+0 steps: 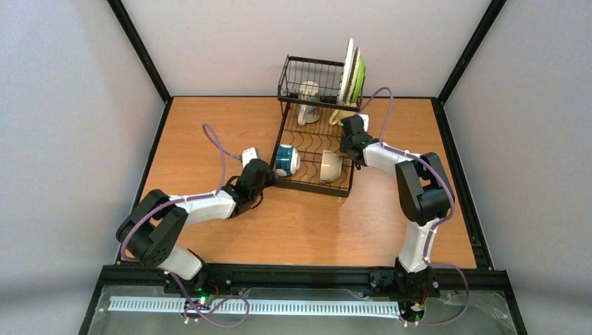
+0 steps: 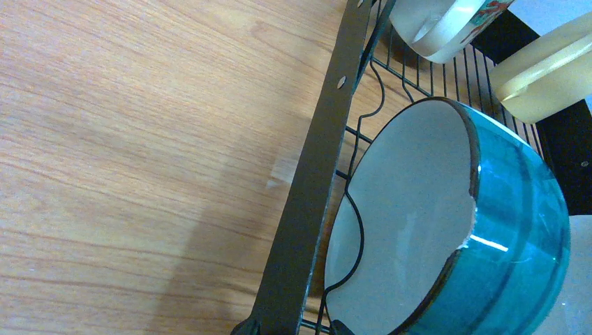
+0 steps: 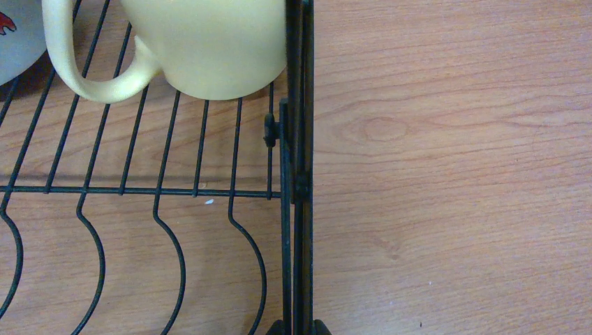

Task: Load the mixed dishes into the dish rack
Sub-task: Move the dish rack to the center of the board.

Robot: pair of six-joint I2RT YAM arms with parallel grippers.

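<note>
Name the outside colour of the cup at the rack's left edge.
The cup is glossy teal outside; left wrist view shows it best.

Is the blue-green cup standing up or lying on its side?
On its side: the teal cup lies in the dish rack, its mouth facing sideways.

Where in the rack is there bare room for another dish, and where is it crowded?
Free: middle slots of the dish rack, bordered by teal cup, cream bowl and mugs. Crowded: the far end, where plates stand.
</note>
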